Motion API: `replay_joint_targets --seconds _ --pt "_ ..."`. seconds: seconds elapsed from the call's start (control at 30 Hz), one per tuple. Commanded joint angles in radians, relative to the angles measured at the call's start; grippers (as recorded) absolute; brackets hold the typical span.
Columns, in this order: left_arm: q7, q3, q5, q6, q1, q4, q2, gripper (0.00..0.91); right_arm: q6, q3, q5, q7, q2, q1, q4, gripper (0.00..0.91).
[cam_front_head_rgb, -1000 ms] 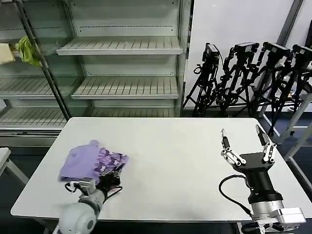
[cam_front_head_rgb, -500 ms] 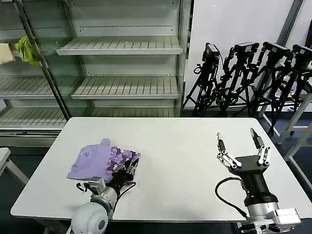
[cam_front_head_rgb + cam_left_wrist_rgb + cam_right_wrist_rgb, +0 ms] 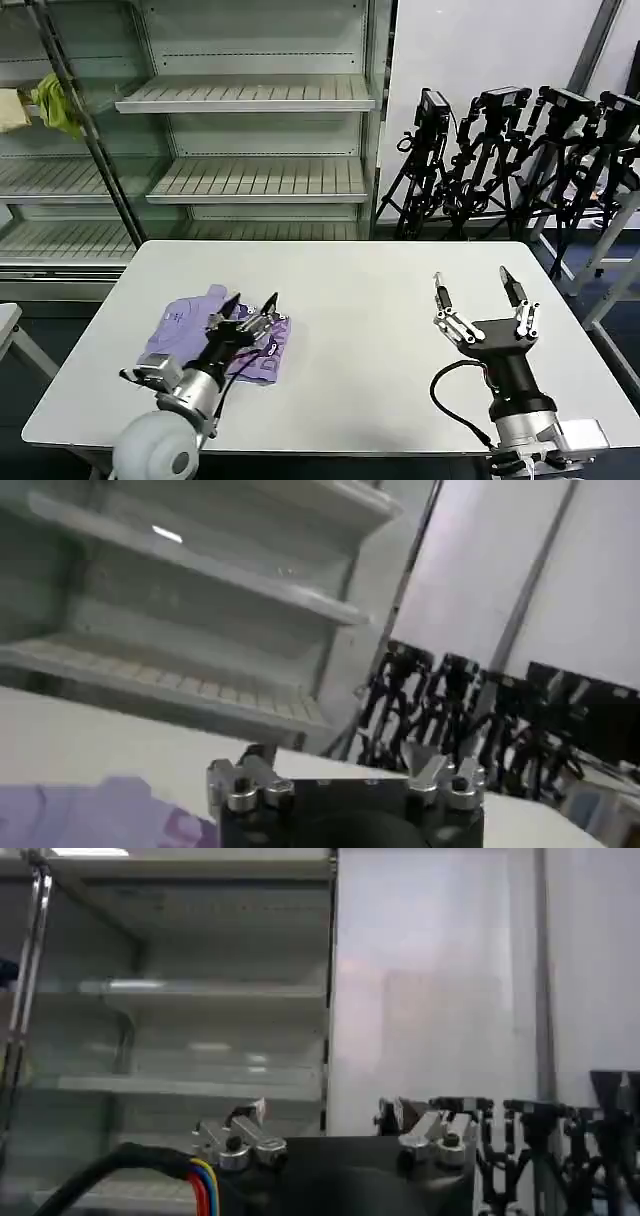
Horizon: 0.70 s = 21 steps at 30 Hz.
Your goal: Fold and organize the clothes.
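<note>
— Lavender thin-fabric T-shirt [image 3: 205, 330]: folded flat on white table [image 3: 350, 300], near-left. Directly under left gripper [image 3: 250, 303], spread wide, holding nothing.

— Right gripper [image 3: 478, 286]? Well right of shirt, splayed, empty. Left nearer.

t-shirt [image 3: 215, 330]: 1 | tools: 2, left tool [image 3: 252, 300], right tool [image 3: 474, 287] | table [image 3: 360, 330]: 1 | yellow-green cloth [image 3: 55, 103]: 1

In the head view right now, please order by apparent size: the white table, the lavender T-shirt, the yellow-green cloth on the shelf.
1. White table, by far the largest.
2. Lavender T-shirt, folded flat under the open left gripper.
3. Yellow-green cloth, smallest as it looks, though it hangs farther from the camera, so true size is unsure.
</note>
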Motion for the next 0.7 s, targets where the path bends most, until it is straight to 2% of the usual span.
replay_joint_targets --seconds 0.03,0.17,0.33,0.5,0.7 --pt "-0.001 -0.199 0.093 -0.011 0.106 -0.139 -0.018 0.907 -0.053 -0.279 0.179 0.054 0.134 0.220 -0.320 0.907" --pt "0.000 -0.268 0.124 -0.008 0.164 -0.181 -0.051 0.907 -0.057 -0.411 0.210 0.076 0.188 0.289 -0.451 0.907" --pt "0.005 -0.309 0.142 -0.008 0.207 -0.217 -0.083 0.907 -0.070 -0.546 0.232 0.095 0.241 0.390 -0.537 0.907" --pt "0.011 -0.323 0.168 -0.014 0.233 -0.224 -0.101 0.907 -0.128 -0.618 0.260 0.137 0.236 0.477 -0.522 0.907" --pt "0.014 -0.325 0.181 -0.021 0.244 -0.214 -0.112 0.907 -0.257 -0.639 0.330 0.195 0.175 0.524 -0.409 0.907"
